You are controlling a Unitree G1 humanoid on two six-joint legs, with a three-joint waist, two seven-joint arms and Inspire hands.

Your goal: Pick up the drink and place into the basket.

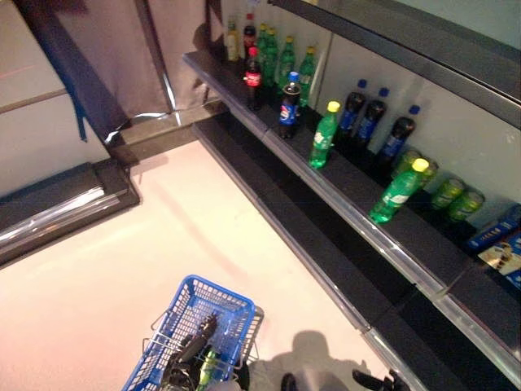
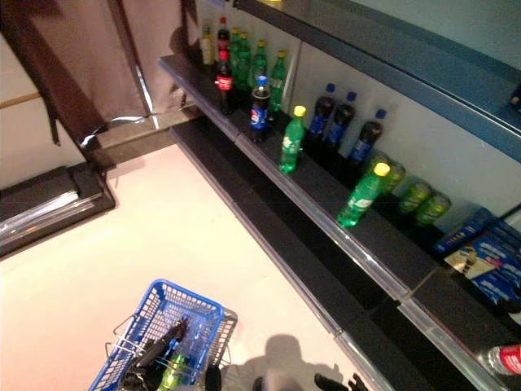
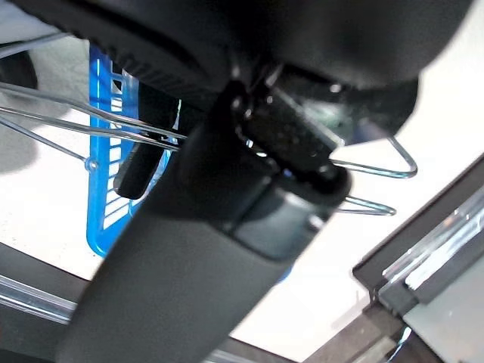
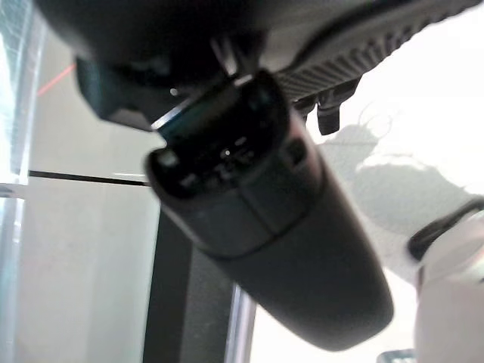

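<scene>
The blue basket (image 1: pixel 213 305) hangs low at the bottom left, off the pale floor. My left hand (image 1: pixel 194 346) is shut on its thin wire handles (image 3: pixel 370 170); the basket's wall also shows in the left wrist view (image 3: pixel 102 189). A green drink (image 1: pixel 207 366) lies inside the basket beside the hand. On the dark shelf (image 1: pixel 350 208) to the right stand green bottles with yellow caps (image 1: pixel 324 134), dark cola bottles (image 1: pixel 290 104) and green cans (image 1: pixel 456 199). My right hand (image 4: pixel 265 212) hangs over the floor by the shelf, relaxed and holding nothing.
Dark bottles with blue caps (image 1: pixel 366 122) stand at the back of the shelf, and blue boxes (image 1: pixel 496 228) lie at its right end. A lower dark shelf (image 1: pixel 326 252) juts out beneath. A dark low platform (image 1: pixel 57 208) lies at the left.
</scene>
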